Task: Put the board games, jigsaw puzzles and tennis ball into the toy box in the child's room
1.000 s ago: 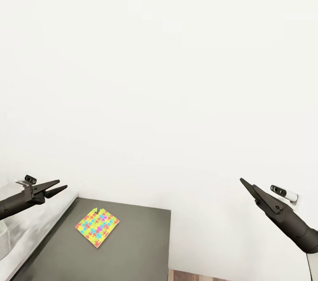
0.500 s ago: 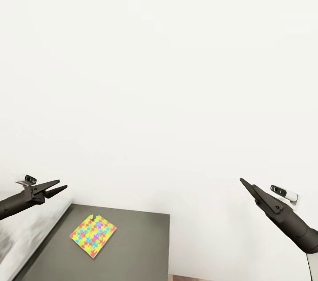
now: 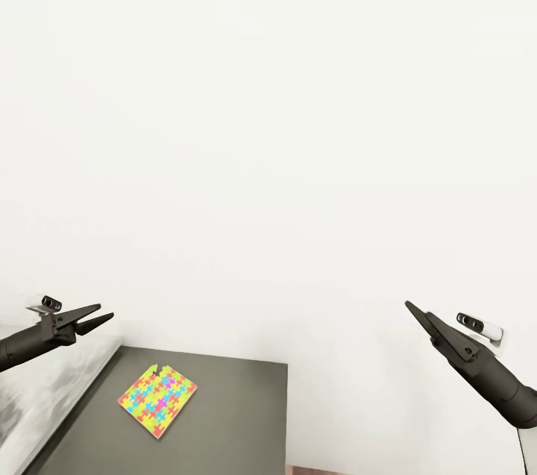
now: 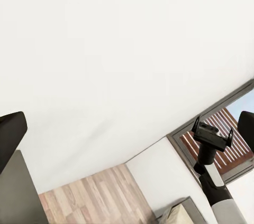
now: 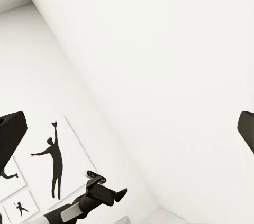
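Head view: the left gripper [image 3: 95,317] is raised at 8 o'clock, jaws parted a little, holding nothing. The right gripper [image 3: 418,313] is raised at 4 o'clock; its fingers overlap edge-on, so I cannot tell their gap from here. 1 jigsaw puzzle [image 3: 157,400] lies flat on the dark table [image 3: 239,415] at 7 o'clock, well apart from both grippers. A white wall [image 3: 268,124] stands behind.

Left wrist view: 2 dark fingertips [image 4: 10,135] sit far apart with nothing between them; wood floor [image 4: 90,200] and the other arm's wrist camera [image 4: 211,138] lie beyond.

Right wrist view: fingertips [image 5: 11,135] stand wide apart, empty, before wall silhouettes [image 5: 52,158].

Judgement: the step in hand is approaching the table. The next move calls for lowering the view, locating the toy box, then bringing 1 gripper down onto the puzzle's edge.
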Available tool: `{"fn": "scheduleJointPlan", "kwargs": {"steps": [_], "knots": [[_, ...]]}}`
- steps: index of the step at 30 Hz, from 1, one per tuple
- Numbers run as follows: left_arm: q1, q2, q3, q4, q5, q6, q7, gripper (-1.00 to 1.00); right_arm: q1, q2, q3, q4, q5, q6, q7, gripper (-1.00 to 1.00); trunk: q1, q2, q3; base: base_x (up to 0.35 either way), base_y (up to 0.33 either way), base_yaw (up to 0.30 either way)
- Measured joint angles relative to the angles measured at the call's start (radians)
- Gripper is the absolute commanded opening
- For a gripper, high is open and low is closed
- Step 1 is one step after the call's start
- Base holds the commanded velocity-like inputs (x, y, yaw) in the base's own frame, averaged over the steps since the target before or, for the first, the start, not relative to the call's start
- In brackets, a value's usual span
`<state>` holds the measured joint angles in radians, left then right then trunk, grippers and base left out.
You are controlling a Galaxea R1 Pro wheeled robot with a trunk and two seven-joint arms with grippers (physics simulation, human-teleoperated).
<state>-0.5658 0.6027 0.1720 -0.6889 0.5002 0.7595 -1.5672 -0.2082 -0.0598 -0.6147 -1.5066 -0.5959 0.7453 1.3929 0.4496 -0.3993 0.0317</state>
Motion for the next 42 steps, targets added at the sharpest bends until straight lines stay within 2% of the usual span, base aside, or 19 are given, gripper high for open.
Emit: {"fn": "scheduleJointPlan", "kwargs": {"steps": [37,42], "knots": [[0.002,0.0,0.002,0.0,-0.002,0.0,0.0,1.0,0.0,-0.001,-0.001,-0.001,0.0,0.0,-0.001,1.0,0.0,0.0,0.004,0.017,0.018,-0.016],[0.0,0.0,-0.001,0.0,-0.012,0.004,0.0,1.0,0.0,-0.004,-0.001,-0.001,-0.002,0.002,-0.038,1.0,0.0,0.0,0.004,0.0,0.0,0.0]]}}
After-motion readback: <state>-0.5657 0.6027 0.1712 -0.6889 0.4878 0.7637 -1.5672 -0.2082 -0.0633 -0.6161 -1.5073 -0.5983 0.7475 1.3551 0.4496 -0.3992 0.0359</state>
